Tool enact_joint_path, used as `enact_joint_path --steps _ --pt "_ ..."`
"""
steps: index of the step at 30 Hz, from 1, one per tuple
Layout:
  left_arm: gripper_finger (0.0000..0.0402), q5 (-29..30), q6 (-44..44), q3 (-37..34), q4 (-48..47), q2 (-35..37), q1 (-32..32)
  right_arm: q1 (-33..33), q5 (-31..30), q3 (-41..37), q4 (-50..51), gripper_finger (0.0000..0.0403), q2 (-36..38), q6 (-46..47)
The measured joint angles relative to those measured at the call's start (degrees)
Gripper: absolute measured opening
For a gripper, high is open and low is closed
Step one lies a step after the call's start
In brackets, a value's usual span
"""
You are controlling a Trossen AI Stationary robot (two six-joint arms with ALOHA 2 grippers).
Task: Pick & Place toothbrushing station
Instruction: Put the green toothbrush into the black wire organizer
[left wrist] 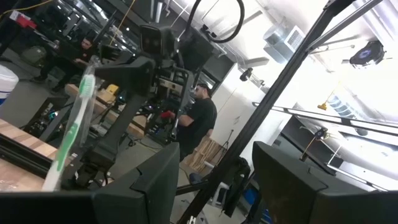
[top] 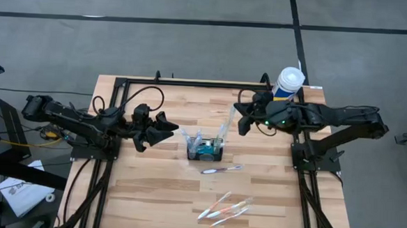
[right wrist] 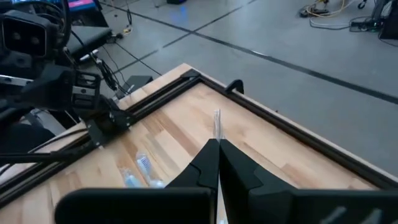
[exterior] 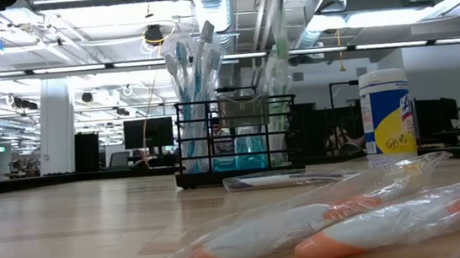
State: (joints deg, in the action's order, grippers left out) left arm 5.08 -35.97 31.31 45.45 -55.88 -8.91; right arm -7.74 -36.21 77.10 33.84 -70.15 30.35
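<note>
The toothbrushing station (top: 205, 152), a small black wire-mesh caddy, stands on the table's middle with several wrapped toothbrushes upright in it; it also shows in the low view (exterior: 235, 141). My right gripper (top: 237, 119), just right of and beyond the caddy, is shut on a clear-wrapped toothbrush (top: 226, 126) that slants down to the caddy's right end. My left gripper (top: 168, 126) is open and empty, left of the caddy. One wrapped toothbrush (top: 221, 169) lies on the table in front of the caddy. My right gripper pinches the wrapped toothbrush near its upper end (right wrist: 216, 124) between its two fingers (right wrist: 249, 174), coming level from the table's right, across the brush. The brush stands steeply, tilted, with its lower end (top: 221, 139) at the caddy's right compartment. Whether that end rests inside cannot be told.
Several wrapped toothbrushes (top: 223, 207) lie near the table's front edge, close in the low view (exterior: 307, 227). A white cylindrical tub with a yellow-blue label (top: 289, 82) stands at the far right corner. A black frame (top: 191, 82) runs along the table's edges. A person (left wrist: 199, 121) stands beyond the table.
</note>
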Motion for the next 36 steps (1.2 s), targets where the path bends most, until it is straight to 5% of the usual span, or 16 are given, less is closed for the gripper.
enact_joint_path --steps 23,36 --pt "0.0198 -0.2 -0.04 0.0 -0.03 0.0 0.0 0.64 5.51 -0.02 -5.39 0.0 -12.32 0.74" --pt "0.0198 -1.01 -0.28 0.0 -0.13 0.0 0.0 2.01 4.17 -0.02 -3.7 0.0 -10.15 -1.36"
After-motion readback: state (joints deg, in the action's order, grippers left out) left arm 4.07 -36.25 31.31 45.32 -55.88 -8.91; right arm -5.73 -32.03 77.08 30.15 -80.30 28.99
